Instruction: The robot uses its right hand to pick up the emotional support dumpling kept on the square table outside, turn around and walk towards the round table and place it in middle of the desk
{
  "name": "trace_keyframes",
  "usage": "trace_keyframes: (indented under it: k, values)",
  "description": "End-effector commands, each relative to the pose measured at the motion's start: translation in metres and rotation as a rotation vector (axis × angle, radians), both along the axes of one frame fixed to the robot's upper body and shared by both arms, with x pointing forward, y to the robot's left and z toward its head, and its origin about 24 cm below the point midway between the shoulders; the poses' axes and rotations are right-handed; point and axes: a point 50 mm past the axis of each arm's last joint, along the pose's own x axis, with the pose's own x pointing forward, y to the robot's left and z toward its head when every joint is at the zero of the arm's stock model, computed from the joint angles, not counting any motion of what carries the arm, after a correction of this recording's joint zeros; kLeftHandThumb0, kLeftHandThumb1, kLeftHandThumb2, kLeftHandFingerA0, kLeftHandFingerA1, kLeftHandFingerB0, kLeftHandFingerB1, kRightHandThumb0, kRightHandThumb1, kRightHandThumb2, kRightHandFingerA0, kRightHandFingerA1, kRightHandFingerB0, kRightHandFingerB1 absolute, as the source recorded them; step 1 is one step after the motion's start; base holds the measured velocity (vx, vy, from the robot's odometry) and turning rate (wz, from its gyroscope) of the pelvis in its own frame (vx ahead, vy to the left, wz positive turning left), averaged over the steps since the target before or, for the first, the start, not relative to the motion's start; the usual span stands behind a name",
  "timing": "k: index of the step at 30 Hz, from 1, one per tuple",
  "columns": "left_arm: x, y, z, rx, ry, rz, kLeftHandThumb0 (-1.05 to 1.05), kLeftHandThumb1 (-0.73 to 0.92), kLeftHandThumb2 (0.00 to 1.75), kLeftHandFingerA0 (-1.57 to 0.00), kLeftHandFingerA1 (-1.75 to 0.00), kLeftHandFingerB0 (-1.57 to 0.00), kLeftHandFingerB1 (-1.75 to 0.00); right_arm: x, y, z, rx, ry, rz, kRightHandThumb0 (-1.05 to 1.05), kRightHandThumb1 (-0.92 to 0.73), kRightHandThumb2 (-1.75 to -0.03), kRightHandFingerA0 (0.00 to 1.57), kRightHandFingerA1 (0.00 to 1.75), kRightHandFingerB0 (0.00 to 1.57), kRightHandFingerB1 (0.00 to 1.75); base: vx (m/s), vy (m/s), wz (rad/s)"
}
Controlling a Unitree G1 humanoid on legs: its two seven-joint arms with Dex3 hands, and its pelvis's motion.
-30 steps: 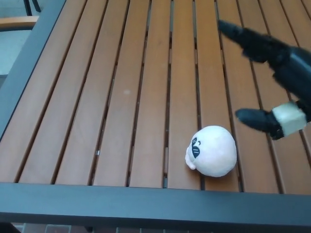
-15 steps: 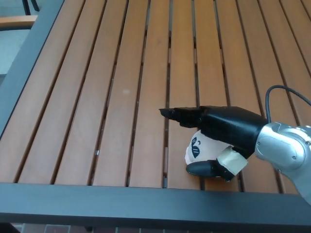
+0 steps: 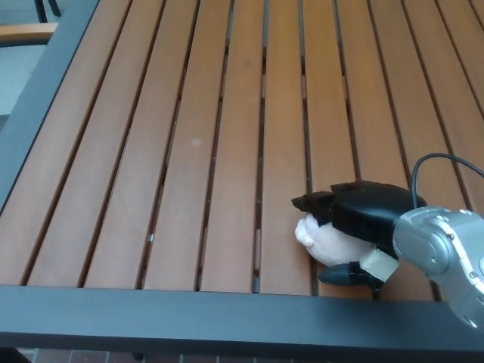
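- The right robot hand (image 3: pixel 355 238) was still open around the dumpling (image 3: pixel 321 240), fingers over it and thumb under, near the table's (image 3: pixel 189 151) front edge.
- A good grasp would need firm, even squeezing before lifting straight up, since soft plush probably slips.

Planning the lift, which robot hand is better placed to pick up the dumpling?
The right. The right robot hand is already open around the dumpling near the table edge; the left is not in view.
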Motion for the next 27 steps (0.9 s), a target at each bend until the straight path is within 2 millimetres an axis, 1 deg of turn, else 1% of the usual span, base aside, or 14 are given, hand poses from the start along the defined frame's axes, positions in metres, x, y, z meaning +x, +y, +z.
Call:
trace_keyframes:
  k: [1, 4, 5, 8, 10, 11, 12, 13, 16, 17, 20, 21, 26, 27]
  values:
    - [0.003, -0.002, 0.005, 0.036, -0.072, -0.071, -0.01, 0.73, 0.67, -0.85, -0.61, -0.78, -0.57, 0.004, 0.004, -0.012, -0.166, -0.213, 0.115, -0.92, -0.61, -1.03, 0.05, 0.09, 0.11, 0.33, 0.00, 0.000, 0.00]
    - [0.003, -0.003, 0.004, 0.033, -0.070, -0.077, -0.01, 0.73, 0.67, -0.85, -0.61, -0.78, -0.57, 0.004, 0.004, -0.016, -0.181, -0.232, 0.128, -0.92, -0.61, -1.03, 0.05, 0.09, 0.11, 0.33, 0.00, 0.000, 0.00]
    - [0.003, -0.003, 0.004, 0.038, -0.066, -0.074, -0.01, 0.73, 0.67, -0.85, -0.59, -0.78, -0.56, 0.004, 0.006, -0.019, -0.192, -0.224, 0.128, -0.89, -0.75, -0.63, 0.00, 0.18, 0.08, 0.31, 0.00, 0.000, 0.00]
    - [0.003, -0.003, 0.004, 0.045, -0.061, -0.071, -0.01, 0.73, 0.67, -0.85, -0.59, -0.78, -0.56, 0.004, 0.008, -0.023, -0.209, -0.212, 0.127, -0.89, -0.75, -0.63, 0.00, 0.18, 0.08, 0.31, 0.00, 0.000, 0.00]
    - [0.001, -0.002, 0.005, 0.045, -0.061, -0.074, -0.02, 0.74, 0.68, -0.86, -0.63, -0.78, -0.58, -0.005, 0.012, -0.036, -0.248, -0.085, 0.093, -0.77, -0.64, -0.60, 0.00, 0.07, 0.04, 0.30, 0.00, 0.000, 0.00]
    - [-0.001, -0.002, 0.004, 0.042, -0.061, -0.064, -0.01, 0.72, 0.71, -0.88, -0.62, -0.80, -0.58, -0.012, 0.012, -0.048, -0.219, -0.085, 0.102, -0.25, -0.67, -0.61, 0.87, 1.39, 0.52, 0.42, 0.00, 0.000, 0.00]
    - [-0.002, -0.002, 0.003, 0.040, -0.061, -0.056, -0.01, 0.72, 0.71, -0.88, -0.62, -0.80, -0.58, -0.015, 0.011, -0.053, -0.183, -0.125, 0.118, -0.25, -0.67, -0.61, 0.87, 1.39, 0.52, 0.42, 0.00, 0.000, 0.00]
    - [-0.002, -0.002, 0.002, 0.037, -0.060, -0.050, 0.00, 0.72, 0.70, -0.88, -0.62, -0.79, -0.57, -0.018, 0.010, -0.056, -0.129, -0.181, 0.130, -0.33, -0.60, -0.63, 0.96, 1.56, 0.75, 0.55, 0.00, 0.000, 0.00]
    - [-0.001, -0.002, 0.001, 0.036, -0.061, -0.047, 0.00, 0.72, 0.70, -0.88, -0.62, -0.79, -0.57, -0.021, 0.009, -0.059, -0.071, -0.243, 0.138, -0.33, -0.60, -0.63, 0.96, 1.56, 0.75, 0.55, 0.00, 0.000, 0.00]
    - [-0.001, -0.003, -0.001, 0.032, -0.057, -0.047, -0.05, 0.71, 0.66, -0.87, -0.62, -0.79, -0.59, -0.022, 0.005, -0.061, -0.058, -0.320, 0.154, -0.31, -0.69, -0.58, 0.79, 1.73, 0.79, 0.81, 0.00, 0.000, 0.00]
    - [-0.002, -0.006, -0.003, 0.025, -0.056, -0.048, -0.02, 0.73, 0.66, -0.85, -0.62, -0.78, -0.58, -0.025, -0.002, -0.065, -0.025, -0.448, 0.183, -0.34, -0.65, -0.59, 0.78, 1.69, 0.85, 0.73, 0.00, 0.000, 0.00]
    - [-0.001, -0.006, -0.003, 0.022, -0.058, -0.054, -0.02, 0.74, 0.65, -0.83, -0.62, -0.77, -0.57, -0.026, -0.006, -0.064, 0.022, -0.513, 0.176, -0.22, -0.71, -0.65, 0.64, 1.75, 0.58, 1.52, 0.00, 0.000, 0.00]
    - [0.000, -0.006, -0.002, 0.018, -0.056, -0.062, -0.02, 0.74, 0.65, -0.83, -0.62, -0.77, -0.57, -0.027, -0.012, -0.063, 0.082, -0.593, 0.172, -0.22, -0.71, -0.65, 0.64, 1.75, 0.58, 1.52, 0.00, 0.000, 0.00]
    - [0.000, -0.007, -0.002, 0.020, -0.059, -0.063, -0.01, 0.72, 0.68, -0.86, -0.63, -0.79, -0.59, -0.028, -0.017, -0.058, 0.138, -0.621, 0.166, -0.17, -0.66, -0.74, 0.78, 1.65, 0.74, 1.12, 0.00, 0.000, 0.00]
